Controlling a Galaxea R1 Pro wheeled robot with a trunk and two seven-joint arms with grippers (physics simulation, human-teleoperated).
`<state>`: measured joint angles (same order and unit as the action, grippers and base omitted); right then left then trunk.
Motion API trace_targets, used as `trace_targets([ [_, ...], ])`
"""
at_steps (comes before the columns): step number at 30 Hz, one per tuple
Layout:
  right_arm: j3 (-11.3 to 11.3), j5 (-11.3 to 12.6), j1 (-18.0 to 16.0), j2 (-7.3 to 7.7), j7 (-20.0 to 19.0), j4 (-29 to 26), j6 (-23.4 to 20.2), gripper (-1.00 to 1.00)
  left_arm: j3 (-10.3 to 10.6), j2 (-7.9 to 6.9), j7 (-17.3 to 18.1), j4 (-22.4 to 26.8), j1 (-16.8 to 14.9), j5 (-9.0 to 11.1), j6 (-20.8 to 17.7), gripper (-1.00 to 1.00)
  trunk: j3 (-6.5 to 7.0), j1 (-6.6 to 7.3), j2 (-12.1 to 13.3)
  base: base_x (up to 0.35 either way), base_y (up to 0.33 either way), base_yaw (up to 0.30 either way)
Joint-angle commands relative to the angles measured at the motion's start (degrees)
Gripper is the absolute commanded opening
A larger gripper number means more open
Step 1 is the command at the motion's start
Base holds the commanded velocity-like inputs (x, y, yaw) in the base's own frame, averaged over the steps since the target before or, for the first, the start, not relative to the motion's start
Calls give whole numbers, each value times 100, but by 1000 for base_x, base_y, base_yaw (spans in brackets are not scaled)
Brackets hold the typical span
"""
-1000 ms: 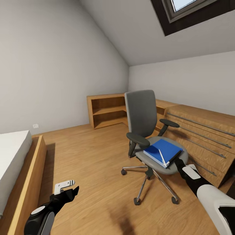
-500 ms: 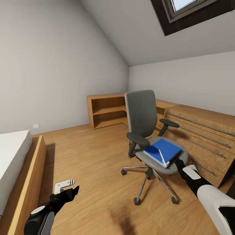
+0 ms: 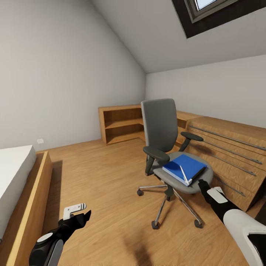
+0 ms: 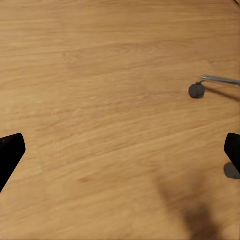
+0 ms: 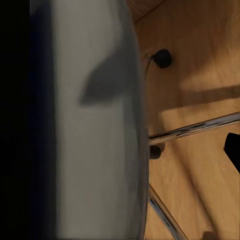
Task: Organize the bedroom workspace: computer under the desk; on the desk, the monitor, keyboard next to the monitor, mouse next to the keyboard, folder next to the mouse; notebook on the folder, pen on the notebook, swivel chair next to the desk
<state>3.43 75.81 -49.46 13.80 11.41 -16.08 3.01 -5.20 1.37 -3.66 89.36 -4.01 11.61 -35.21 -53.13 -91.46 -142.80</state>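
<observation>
Chair [image 3: 168, 147]: centre right of my head view, on the oak floor [image 3: 107, 177], just in front of the dresser [image 3: 229, 155].
Folder [image 3: 184, 169]: flat on the chair seat, blue cover up.
Right gripper [image 3: 202, 183]: at the seat's front edge, beside the folder; I cannot tell its finger state.
Left gripper [image 3: 79, 213]: lower left, over bare floor, fingers [image 4: 10, 152] spread wide, holding nothing.
Bed [image 3: 18, 184]: left edge.
Shelves [image 3: 122, 125]: far corner.

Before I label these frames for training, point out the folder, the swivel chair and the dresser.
folder [image 3: 183, 168], head view, on its blue cover.
swivel chair [image 3: 159, 123], head view, on its grey backrest.
dresser [image 3: 236, 159], head view, on its drawer front.
</observation>
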Motion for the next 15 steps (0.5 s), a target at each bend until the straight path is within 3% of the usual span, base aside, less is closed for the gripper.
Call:
trace_targets([
  [1, 37, 56, -2, 4, 28, -9, 25, 100, -3, 3, -40, 6, -3, 60, -30, 100, -24, -21, -44, 0, 0, 0],
  [8, 41, 56, -2, 1, 28, -9, 25, 100, 5, 3, -45, 4, -3, 60, -30, 100, -180, -39, -53, 0, 0, 0],
  [15, 43, 56, -2, 0, 28, -9, 26, 100, 10, 3, -24, 2, -3, 60, -30, 100, -180, -39, -53, 0, 0, 0],
])
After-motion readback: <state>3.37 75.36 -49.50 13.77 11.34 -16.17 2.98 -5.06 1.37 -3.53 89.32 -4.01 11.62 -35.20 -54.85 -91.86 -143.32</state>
